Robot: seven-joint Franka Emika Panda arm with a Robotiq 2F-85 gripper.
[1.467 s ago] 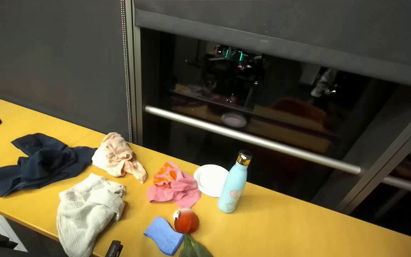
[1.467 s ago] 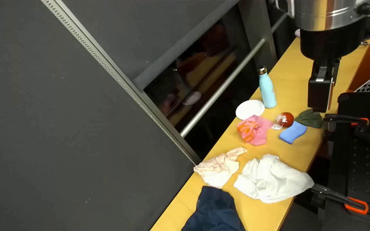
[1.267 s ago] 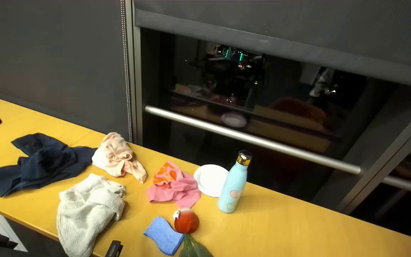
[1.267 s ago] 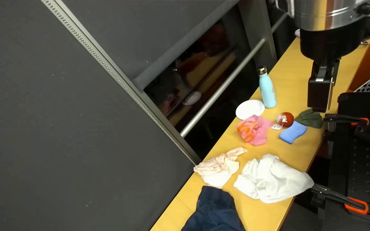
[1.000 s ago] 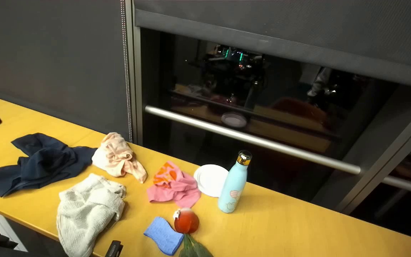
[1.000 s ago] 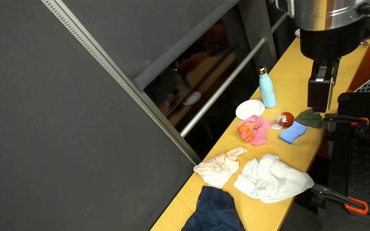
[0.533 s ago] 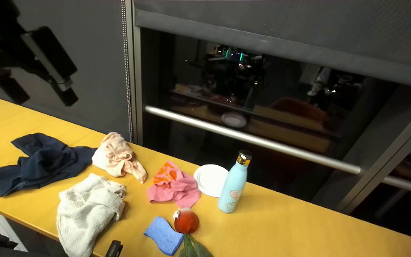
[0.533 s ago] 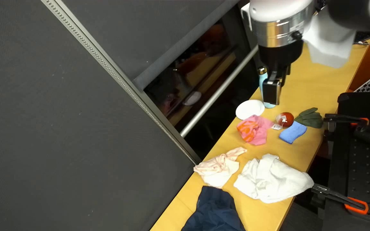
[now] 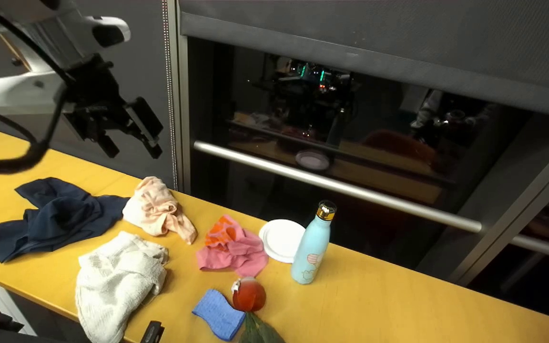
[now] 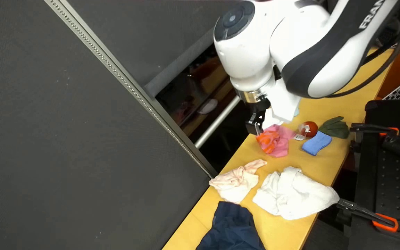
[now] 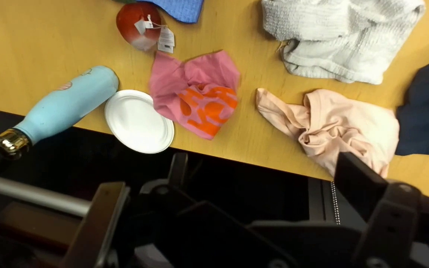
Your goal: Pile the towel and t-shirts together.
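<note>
Hand (image 9: 133,148) in an exterior view, upper left of the frame: jaws wide apart, empty. Lower, on the worktop (image 9: 374,295): peach shirt (image 9: 157,207); lower left, navy shirt (image 9: 62,219) and white cloth (image 9: 119,281); lower centre, pink shirt (image 9: 234,252). All presumably light, limp; best pinched at raised folds.

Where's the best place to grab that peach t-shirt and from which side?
Pinch the peach t-shirt at the crumpled folds near its middle, probably from straight above: they bunch into ridges to close on, whereas its flatter, paler end lies beside the navy t-shirt.
</note>
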